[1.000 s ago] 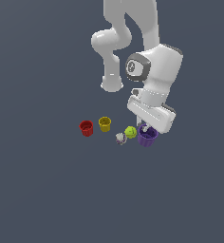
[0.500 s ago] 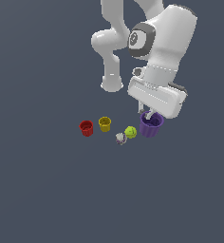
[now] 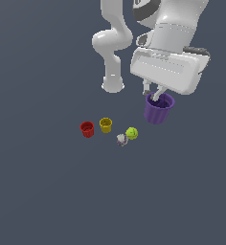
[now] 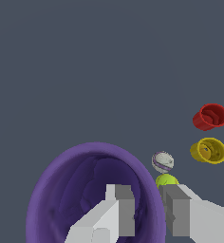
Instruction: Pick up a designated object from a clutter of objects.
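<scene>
The purple ribbed cup [image 3: 158,109] hangs in the air above the floor, upright, with my gripper [image 3: 152,94] shut on its rim: one finger inside, one outside. In the wrist view the purple cup [image 4: 76,190] fills the near field and my gripper [image 4: 147,209] pinches its wall. The rest of the clutter sits on the floor below: a red cup [image 3: 87,128], a yellow cup [image 3: 105,125], a yellow-green ball [image 3: 131,133] and a tiny whitish lumpy object [image 3: 121,139]. The wrist view also shows the red cup [image 4: 210,116], yellow cup [image 4: 209,151], whitish object [image 4: 162,161] and ball [image 4: 166,180].
The arm's white base column [image 3: 112,83] stands behind the clutter. Everything but the purple cup rests on a plain dark grey floor [image 3: 48,191].
My gripper has risen with the purple cup, lifting it off the floor beside the ball and up toward the exterior view's upper right. The other items have stayed put.
</scene>
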Available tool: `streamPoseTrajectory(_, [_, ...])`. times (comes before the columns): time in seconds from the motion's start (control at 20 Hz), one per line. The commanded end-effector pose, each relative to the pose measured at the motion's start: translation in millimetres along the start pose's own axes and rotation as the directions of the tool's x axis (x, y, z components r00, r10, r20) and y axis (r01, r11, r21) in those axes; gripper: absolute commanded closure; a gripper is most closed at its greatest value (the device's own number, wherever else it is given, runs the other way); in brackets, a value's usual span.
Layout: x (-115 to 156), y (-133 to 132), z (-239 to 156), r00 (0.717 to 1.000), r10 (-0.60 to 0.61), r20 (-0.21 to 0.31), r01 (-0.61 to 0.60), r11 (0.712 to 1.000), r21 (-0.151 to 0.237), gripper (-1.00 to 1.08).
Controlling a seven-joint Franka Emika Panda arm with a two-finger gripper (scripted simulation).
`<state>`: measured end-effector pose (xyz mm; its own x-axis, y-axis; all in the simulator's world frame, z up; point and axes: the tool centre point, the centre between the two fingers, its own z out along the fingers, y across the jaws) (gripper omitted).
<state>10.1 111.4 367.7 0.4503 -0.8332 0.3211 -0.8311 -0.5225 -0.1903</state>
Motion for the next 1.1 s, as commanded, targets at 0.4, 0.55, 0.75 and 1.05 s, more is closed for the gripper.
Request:
streamPoseTrajectory(0.4, [29,-19,-74,1.0,-0.004,0.002,0.004,1.0,0.003,1.08])
streamPoseTrajectory(0.55, [34,-23,-87,1.0,-0.006,0.002,0.006,1.0,0.003,1.08])
streamPoseTrajectory(0.75, [38,-26,-96,1.0,-0.006,0.002,0.006,1.0,0.004,1.08])
streamPoseTrajectory(1.05, [39,-27,-97,1.0,-0.006,0.0,0.006,1.0,0.003,1.08])
